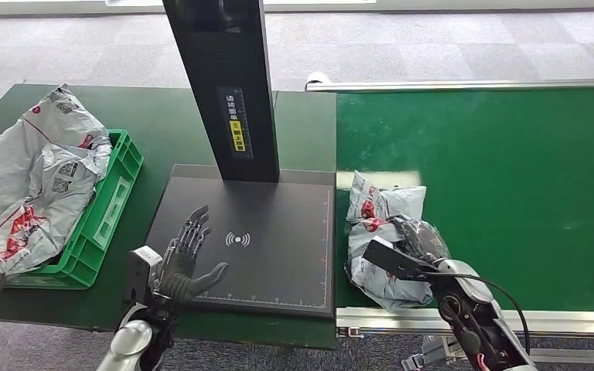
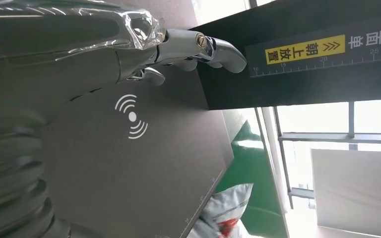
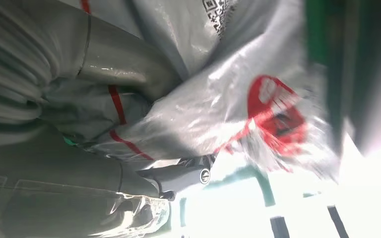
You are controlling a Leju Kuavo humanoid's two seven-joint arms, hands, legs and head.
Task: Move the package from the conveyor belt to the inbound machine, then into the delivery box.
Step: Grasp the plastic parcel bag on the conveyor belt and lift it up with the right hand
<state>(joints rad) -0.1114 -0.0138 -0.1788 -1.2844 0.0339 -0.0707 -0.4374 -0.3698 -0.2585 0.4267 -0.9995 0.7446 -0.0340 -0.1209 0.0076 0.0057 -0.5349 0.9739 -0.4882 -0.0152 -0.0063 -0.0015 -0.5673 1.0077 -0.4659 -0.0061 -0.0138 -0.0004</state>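
A crumpled grey plastic package (image 1: 377, 236) with red marks lies on the green conveyor belt (image 1: 503, 178), at its near left corner. My right hand (image 1: 420, 241) sits on the package; up close, its thumb (image 3: 124, 69) and a finger (image 3: 178, 174) clamp the package (image 3: 218, 114) between them. The inbound machine's black plate (image 1: 278, 255) with a white wireless symbol lies left of the belt. My left hand (image 1: 189, 253) hovers over the plate's near left part with spread fingers (image 2: 206, 47), holding nothing. The plate (image 2: 129, 168) and the package (image 2: 224, 206) also appear in the left wrist view.
The machine's black post (image 1: 224, 85) with a yellow label stands at the back of the plate. A green delivery crate (image 1: 108, 216) at the far left holds several grey packages (image 1: 35, 178) that spill over its side. A metal rail (image 1: 464, 85) edges the belt's far side.
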